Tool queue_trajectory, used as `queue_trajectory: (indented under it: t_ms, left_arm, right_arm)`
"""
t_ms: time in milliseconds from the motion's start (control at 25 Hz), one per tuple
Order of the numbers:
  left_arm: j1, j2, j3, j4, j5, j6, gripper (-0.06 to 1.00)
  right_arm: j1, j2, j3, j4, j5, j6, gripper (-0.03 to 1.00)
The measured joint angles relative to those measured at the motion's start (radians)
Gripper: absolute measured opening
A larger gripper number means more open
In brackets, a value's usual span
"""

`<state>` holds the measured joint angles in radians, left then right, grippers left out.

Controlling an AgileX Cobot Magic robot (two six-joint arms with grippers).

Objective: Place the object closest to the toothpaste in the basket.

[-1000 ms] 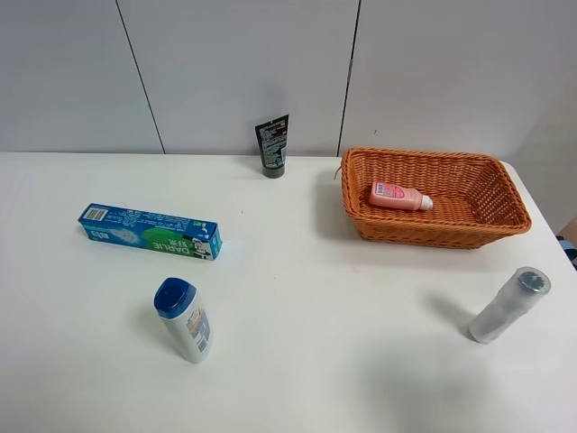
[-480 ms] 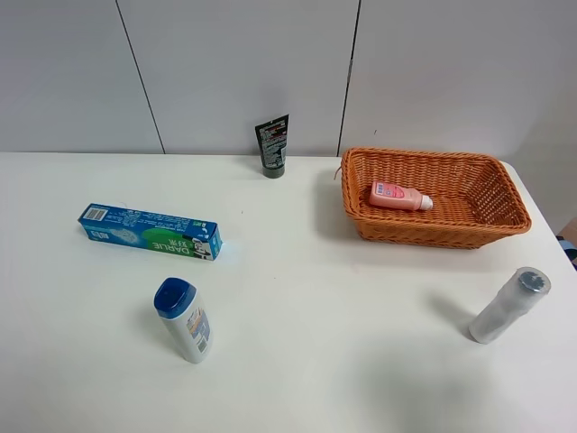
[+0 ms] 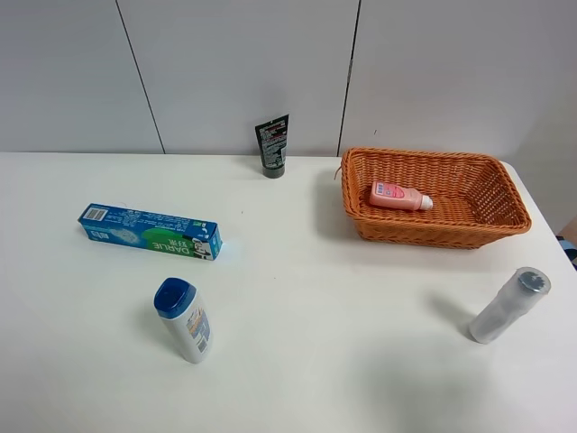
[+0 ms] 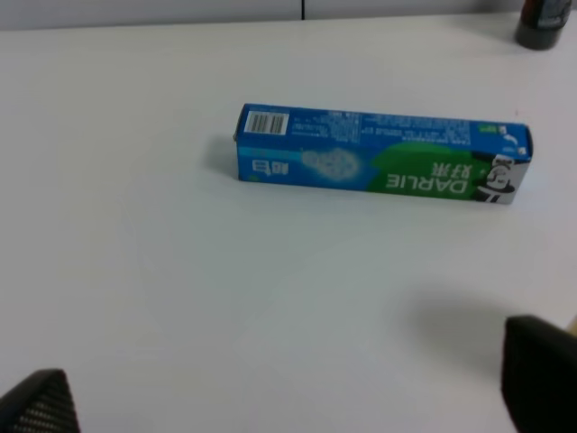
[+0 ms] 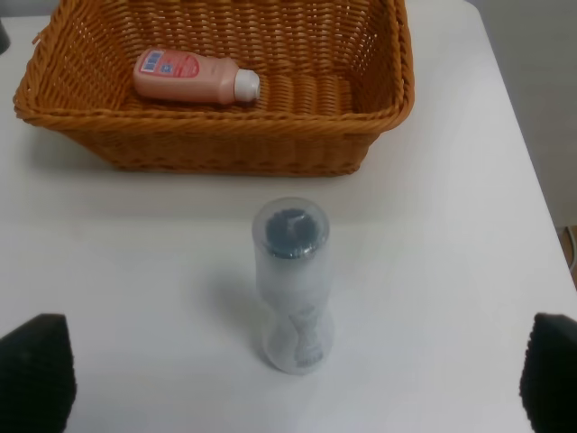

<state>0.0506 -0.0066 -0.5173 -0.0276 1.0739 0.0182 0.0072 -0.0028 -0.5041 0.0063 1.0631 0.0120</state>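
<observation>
While "DARLIE" reads clearly on the blue-green toothpaste box (image 4: 383, 155), both pincers sit released, fingertips cropped.

a white table (image 3: 361, 361) holds a blue toothpaste box (image 3: 151, 231) lying flat at the left. just in front of it stands a white bottle (image 3: 184, 320) with a blue cap, tilted. a dark tube (image 3: 272, 145) stands upright at the back by the wall. right of it sits a wicker basket (image 3: 487, 230) with a pink bottle (image 3: 400, 196) lying inside. a clear bottle (image 3: 509, 305) stands well apart at the front right.
</observation>
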Motion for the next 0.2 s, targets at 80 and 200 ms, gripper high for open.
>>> queue_trajectory:
  t_ms: [80, 200]
  left_arm:
    - [0.000, 0.000, 0.000, 0.000, -0.002, 0.000, 0.93]
    - [0.000, 0.000, 0.001, 0.001, -0.002, 0.000, 0.93]
  right_arm:
    - [0.000, 0.000, 0.000, 0.000, 0.000, 0.000, 0.99]
    - [0.000, 0.000, 0.000, 0.000, 0.000, 0.000, 0.99]
